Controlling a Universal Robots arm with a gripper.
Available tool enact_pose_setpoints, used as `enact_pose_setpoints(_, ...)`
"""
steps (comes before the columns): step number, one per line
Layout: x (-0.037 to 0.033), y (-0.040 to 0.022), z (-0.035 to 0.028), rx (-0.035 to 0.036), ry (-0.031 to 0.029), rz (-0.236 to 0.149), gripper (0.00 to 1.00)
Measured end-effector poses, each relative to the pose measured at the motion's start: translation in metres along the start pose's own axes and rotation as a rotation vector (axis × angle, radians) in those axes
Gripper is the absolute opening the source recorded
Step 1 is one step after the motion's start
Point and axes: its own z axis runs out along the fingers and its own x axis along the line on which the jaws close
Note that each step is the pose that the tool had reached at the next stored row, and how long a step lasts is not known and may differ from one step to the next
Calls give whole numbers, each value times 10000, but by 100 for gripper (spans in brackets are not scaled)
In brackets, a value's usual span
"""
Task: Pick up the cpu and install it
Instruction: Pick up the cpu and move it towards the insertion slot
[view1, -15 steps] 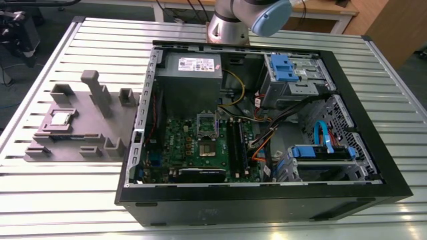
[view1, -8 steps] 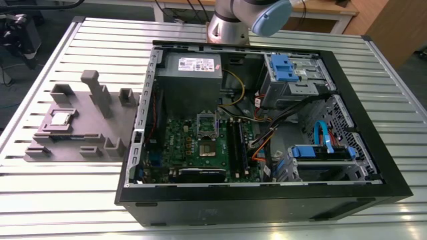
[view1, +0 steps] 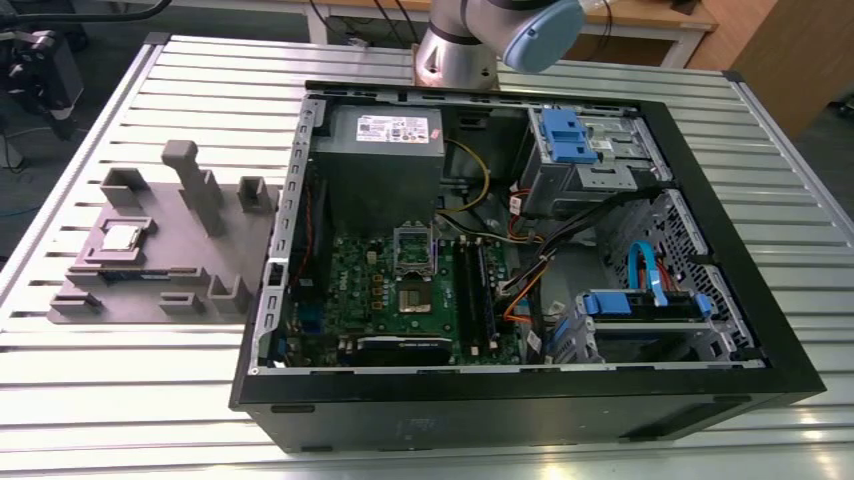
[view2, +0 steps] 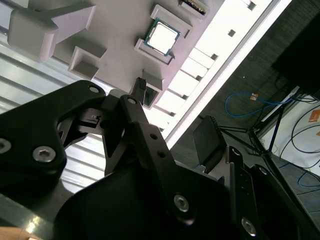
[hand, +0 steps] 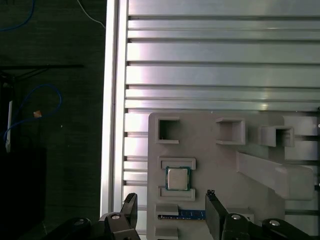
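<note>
The cpu (view1: 123, 237) is a small silver square chip lying flat in a recess of the grey fixture block (view1: 174, 290), to the exterior view's left of the open computer case. Both wrist views look down on it: cpu (hand: 178, 178), cpu (view2: 162, 38). My gripper (hand: 171, 204) hangs well above the fixture, open, with one black finger (hand: 131, 206) on each side of the chip's line and nothing between them. In the second wrist view the gripper (view2: 175, 107) is also open. The metal-framed socket (view1: 416, 296) sits on the green motherboard inside the case.
The black case (view1: 534, 400) lies on its side on a slatted metal table (view1: 160, 400), with drive bays, cables and a power supply (view1: 387, 135) inside. A tall post rises from the fixture near the chip. The table edge (hand: 110, 100) runs close beside the fixture.
</note>
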Motion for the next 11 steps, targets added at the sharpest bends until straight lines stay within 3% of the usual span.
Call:
enact_pose_setpoints(6,-1,-1,15,-2,-4,-4,65)
enact_pose_setpoints(11,-4,-17,94,1,7,-65,65)
